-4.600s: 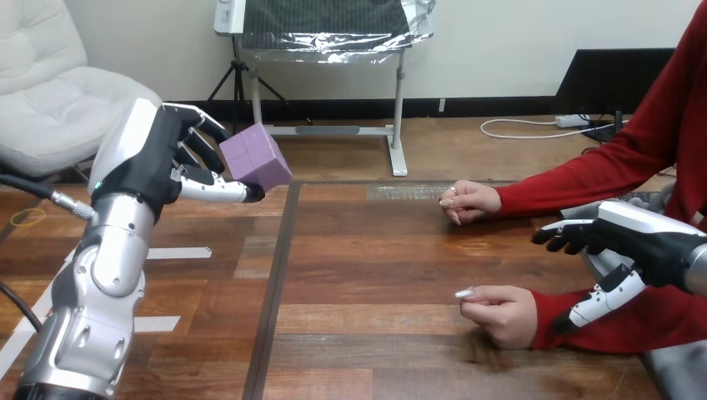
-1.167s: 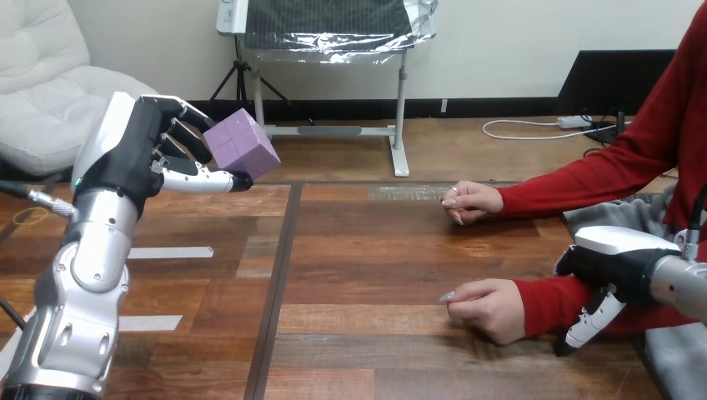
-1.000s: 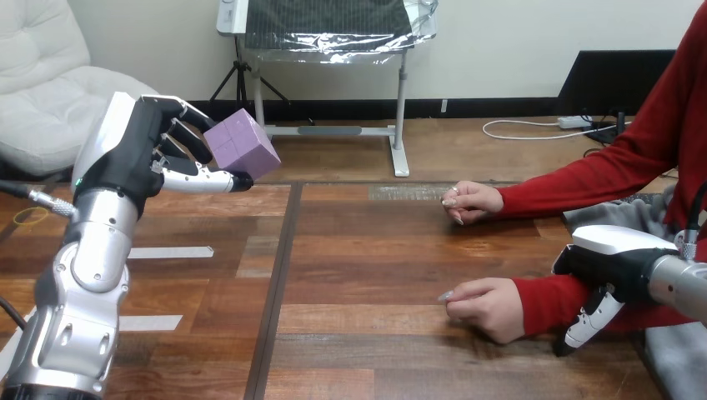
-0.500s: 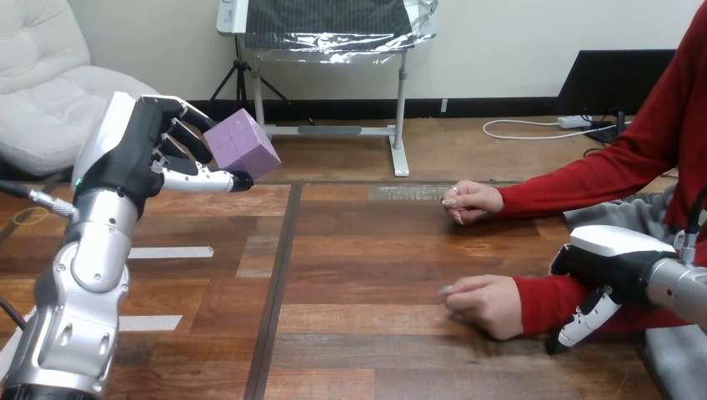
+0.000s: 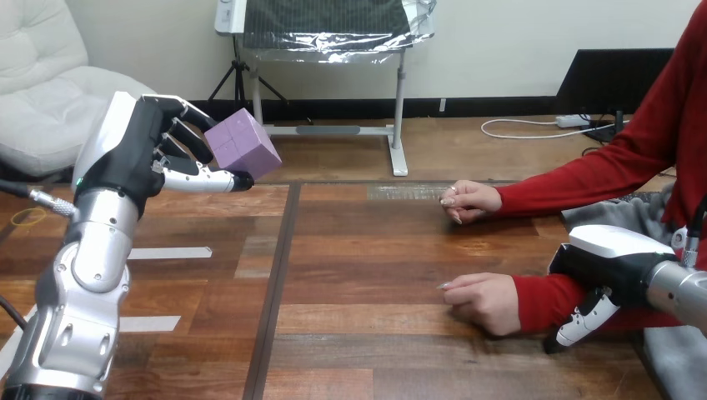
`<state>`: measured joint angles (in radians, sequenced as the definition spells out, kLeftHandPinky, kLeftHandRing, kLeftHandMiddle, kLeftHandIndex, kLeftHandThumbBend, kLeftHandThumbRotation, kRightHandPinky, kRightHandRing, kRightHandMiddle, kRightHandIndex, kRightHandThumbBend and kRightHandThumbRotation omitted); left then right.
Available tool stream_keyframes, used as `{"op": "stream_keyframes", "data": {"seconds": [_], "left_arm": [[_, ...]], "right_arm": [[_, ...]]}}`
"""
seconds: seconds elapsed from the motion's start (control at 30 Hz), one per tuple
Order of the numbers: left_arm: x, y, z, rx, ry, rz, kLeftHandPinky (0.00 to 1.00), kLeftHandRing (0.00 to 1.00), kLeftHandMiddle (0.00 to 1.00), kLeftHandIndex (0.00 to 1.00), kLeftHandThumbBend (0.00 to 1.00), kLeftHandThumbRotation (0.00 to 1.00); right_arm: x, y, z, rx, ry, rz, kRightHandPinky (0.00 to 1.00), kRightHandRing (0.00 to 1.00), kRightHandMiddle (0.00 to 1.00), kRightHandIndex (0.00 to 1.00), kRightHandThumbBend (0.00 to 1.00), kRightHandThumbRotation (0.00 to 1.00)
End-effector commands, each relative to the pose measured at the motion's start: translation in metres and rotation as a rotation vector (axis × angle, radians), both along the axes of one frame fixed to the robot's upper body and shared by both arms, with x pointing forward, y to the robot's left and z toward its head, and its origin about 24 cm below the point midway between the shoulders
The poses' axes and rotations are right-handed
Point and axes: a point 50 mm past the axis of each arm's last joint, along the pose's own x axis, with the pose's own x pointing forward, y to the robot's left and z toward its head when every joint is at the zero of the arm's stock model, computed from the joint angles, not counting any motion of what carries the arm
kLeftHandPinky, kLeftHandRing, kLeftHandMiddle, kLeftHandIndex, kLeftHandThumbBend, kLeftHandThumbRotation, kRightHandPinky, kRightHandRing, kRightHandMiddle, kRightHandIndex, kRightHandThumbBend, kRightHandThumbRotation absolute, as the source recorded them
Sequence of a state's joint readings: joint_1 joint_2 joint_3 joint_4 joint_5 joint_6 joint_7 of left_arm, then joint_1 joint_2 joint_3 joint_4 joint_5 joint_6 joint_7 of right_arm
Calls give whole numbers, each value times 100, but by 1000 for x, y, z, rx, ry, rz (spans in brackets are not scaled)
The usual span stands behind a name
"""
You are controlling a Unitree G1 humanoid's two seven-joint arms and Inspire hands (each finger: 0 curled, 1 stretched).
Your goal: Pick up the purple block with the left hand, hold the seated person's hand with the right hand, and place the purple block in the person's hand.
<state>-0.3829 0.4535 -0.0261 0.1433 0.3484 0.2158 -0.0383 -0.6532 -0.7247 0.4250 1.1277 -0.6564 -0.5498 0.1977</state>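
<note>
Purple block (image 5: 243,148) is up over the left of the table (image 5: 367,250), with the left hand (image 5: 133,158) curled round it. It is rigid, probably light, and flat-faced, so opposite faces suit a pinch. Right hand (image 5: 613,260) rests on the sleeve behind the person's hand (image 5: 482,302) — whether it grips, I cannot tell.

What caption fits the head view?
Left robot hand holds purple block up; right robot hand at person's nearer sleeve.

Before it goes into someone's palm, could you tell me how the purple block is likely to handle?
The purple block looks rigid, edges crisp within the left hand. Probably light, being held aloft one-handed. Flat faces suggest no rolling.
</note>
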Motion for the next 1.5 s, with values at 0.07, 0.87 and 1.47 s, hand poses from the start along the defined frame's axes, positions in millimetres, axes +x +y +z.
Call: {"op": "stream_keyframes", "data": {"seconds": [0.07,0.87,1.47], "left_arm": [[5,-11,18,-32,-106,-43,25,33,40,43,74,0],[10,-31,-4,-138,-92,-67,23,30,37,42,75,0],[16,-46,-14,-162,-63,-92,23,30,37,42,75,0]], "right_arm": [[9,8,16,85,-100,26,19,24,32,34,84,24],[15,8,44,210,-228,39,24,25,30,31,84,28],[19,12,62,269,-310,67,23,22,27,28,85,31]]}}
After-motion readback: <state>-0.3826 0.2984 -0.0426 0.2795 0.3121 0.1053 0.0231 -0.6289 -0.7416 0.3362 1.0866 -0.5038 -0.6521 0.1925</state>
